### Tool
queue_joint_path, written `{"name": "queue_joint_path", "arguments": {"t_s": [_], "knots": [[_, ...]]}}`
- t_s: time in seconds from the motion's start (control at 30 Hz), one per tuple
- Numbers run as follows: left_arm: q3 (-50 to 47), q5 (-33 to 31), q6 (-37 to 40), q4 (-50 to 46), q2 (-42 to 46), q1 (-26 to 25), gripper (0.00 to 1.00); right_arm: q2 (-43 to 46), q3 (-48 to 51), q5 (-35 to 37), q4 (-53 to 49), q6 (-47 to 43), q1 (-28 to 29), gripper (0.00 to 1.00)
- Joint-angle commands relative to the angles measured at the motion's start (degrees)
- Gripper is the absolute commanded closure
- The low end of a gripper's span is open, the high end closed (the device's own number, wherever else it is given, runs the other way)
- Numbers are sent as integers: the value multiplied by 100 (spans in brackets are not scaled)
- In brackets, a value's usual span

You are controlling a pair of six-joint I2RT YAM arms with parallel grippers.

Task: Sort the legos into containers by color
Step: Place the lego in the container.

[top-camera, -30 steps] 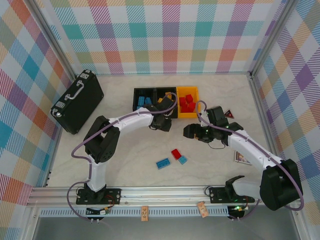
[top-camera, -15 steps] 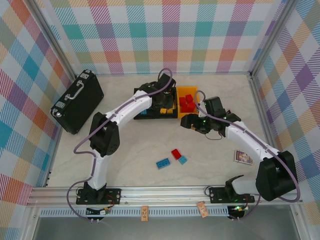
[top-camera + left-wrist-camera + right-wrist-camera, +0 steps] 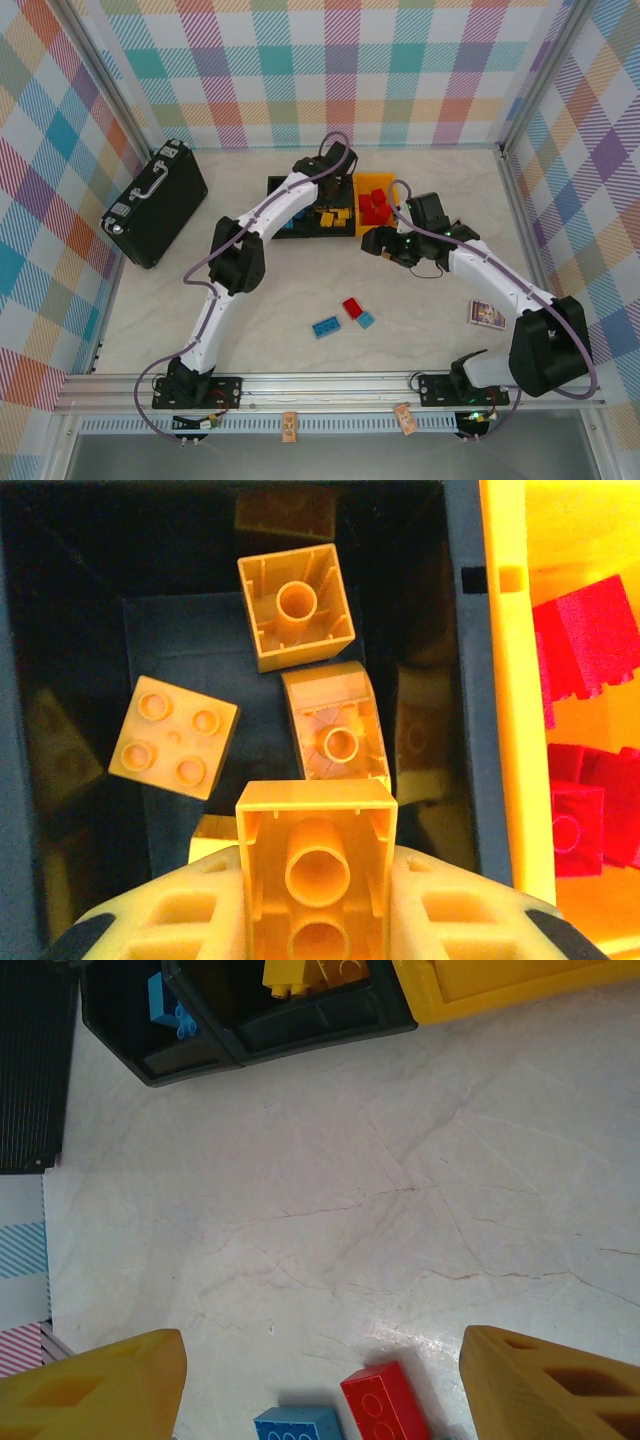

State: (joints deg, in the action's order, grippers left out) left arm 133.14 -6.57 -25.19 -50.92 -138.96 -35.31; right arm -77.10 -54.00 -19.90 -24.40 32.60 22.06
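Black glossy middle bin (image 3: pixel 60 630) holds several loose yellow bricks (image 3: pixel 296 607); yellow-orange bin (image 3: pixel 510 730) of red bricks (image 3: pixel 590 640) stands just beside its right wall. Left gripper (image 3: pixel 318 900), above the black bin, is clamped on a hollow-bottomed yellow brick (image 3: pixel 315 825). Right gripper (image 3: pixel 320 1380), fingers apart, hangs near that bin's front; red brick (image 3: pixel 383 1400) and blue brick (image 3: pixel 300 1426) lie on the marbled table (image 3: pixel 400 1210), well in front of it.

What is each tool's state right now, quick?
Left tool: closed on a yellow-orange lego above the middle black container.
Right tool: open, holding nothing.
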Motion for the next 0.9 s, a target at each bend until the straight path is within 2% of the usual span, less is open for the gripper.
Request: {"name": "queue_joint_path", "arguments": {"t_s": [0.0,0.13,0.37,0.6,0.7,0.87], "knots": [[303,-20,-177,-203,-169,38,75,28,-35,70,79,71,-27,27],[416,5,-215,-184,-294,52,72,28,-23,65,80,65,-36,27],[440,2,-231,-164,-174,51,52,46,47,52,130,84,-36,27],[312,208,-150,-195,273,3,50,121,72,59,96,47,-36,27],[-129,295,-32,-57,687,-77,50,173,24,116,-39,-53,-37,27],[-1603,517,42,581,1704,-160,48,283,-15,201,-378,-301,-35,27]]}}
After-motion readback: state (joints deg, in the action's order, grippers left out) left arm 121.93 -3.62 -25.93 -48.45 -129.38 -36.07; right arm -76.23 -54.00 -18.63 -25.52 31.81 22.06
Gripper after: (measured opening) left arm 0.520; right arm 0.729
